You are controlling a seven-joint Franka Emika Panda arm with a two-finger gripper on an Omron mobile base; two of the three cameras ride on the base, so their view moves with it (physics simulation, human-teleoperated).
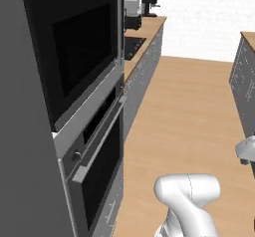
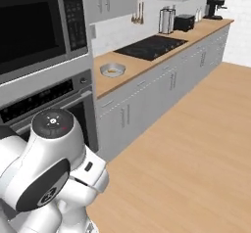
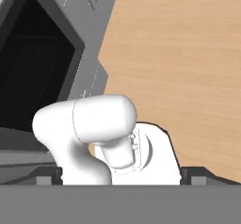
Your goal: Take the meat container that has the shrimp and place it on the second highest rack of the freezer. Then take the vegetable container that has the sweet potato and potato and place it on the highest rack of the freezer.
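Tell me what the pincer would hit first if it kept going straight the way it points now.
Probably the wood floor; the hand view looks down at it, with the oven off to one side. Depth is unclear.

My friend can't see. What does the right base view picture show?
A long wooden counter runs along grey cabinets, with a round grey bowl on it beside a black cooktop. A black wall oven stands at left, and the white robot arm fills the lower left corner.

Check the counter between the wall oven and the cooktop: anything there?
One shallow grey container sits on the counter, clear of the cooktop; right base view.
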